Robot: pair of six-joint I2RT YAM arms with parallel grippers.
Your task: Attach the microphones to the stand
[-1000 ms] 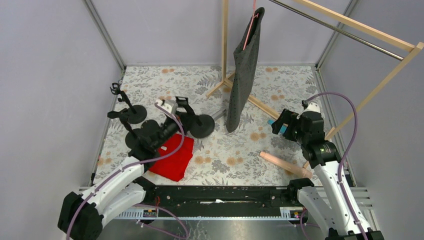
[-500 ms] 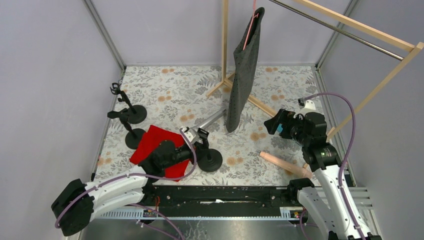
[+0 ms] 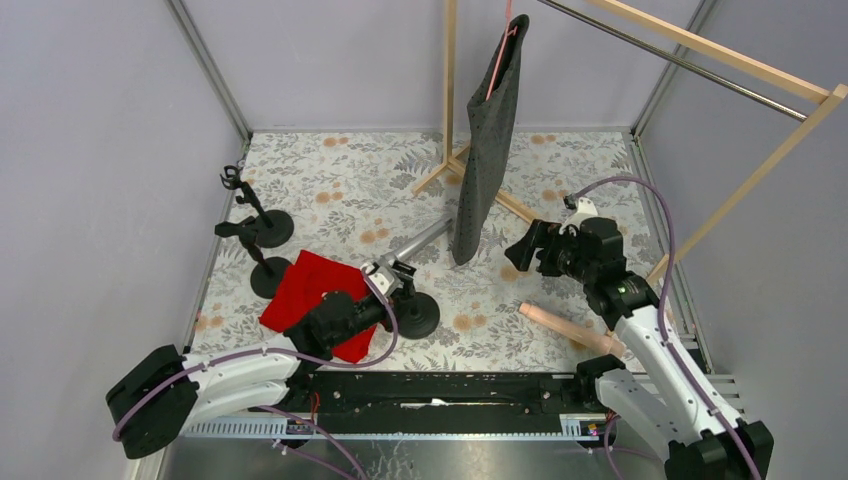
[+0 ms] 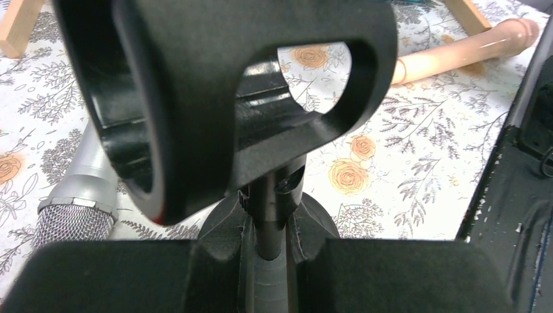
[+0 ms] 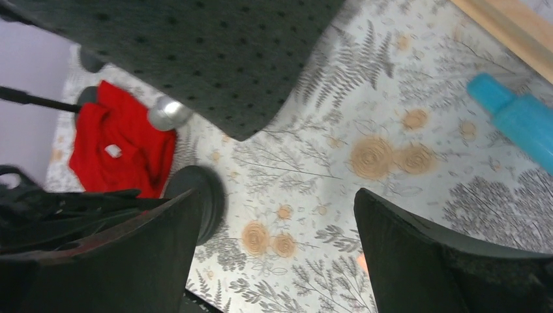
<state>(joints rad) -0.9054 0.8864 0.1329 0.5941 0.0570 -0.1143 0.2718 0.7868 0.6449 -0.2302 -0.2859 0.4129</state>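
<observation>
Right wrist shows the cyan microphone (image 5: 522, 120) that top external misses, right claw (image 5: 277, 199) released; left claw (image 4: 267, 254) clenches the stand (image 4: 195, 98)

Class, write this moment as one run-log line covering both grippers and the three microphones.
left gripper: shut on stand | right gripper: open, empty | silver microphone, pink microphone, blue microphone: lying on table, unattached
</observation>
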